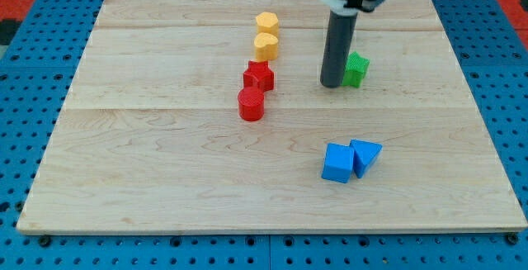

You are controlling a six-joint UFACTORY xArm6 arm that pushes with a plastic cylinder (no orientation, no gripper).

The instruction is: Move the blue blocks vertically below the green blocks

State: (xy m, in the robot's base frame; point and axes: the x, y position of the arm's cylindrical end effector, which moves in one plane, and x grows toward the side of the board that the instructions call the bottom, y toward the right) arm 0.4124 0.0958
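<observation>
My tip [332, 83] rests on the board just left of a green block [356, 69], touching or nearly touching it; the rod hides the green block's left part, so its shape and number are unclear. A blue cube [337, 163] and a blue triangular block [365, 156] sit side by side, touching, toward the view's bottom right, well below the green block and my tip.
Two yellow blocks, a hexagon [267, 23] and a heart [266, 46], stand at the view's top centre. A red star-like block [259, 77] and a red cylinder [251, 104] sit below them. The wooden board [124, 154] lies on a blue pegboard.
</observation>
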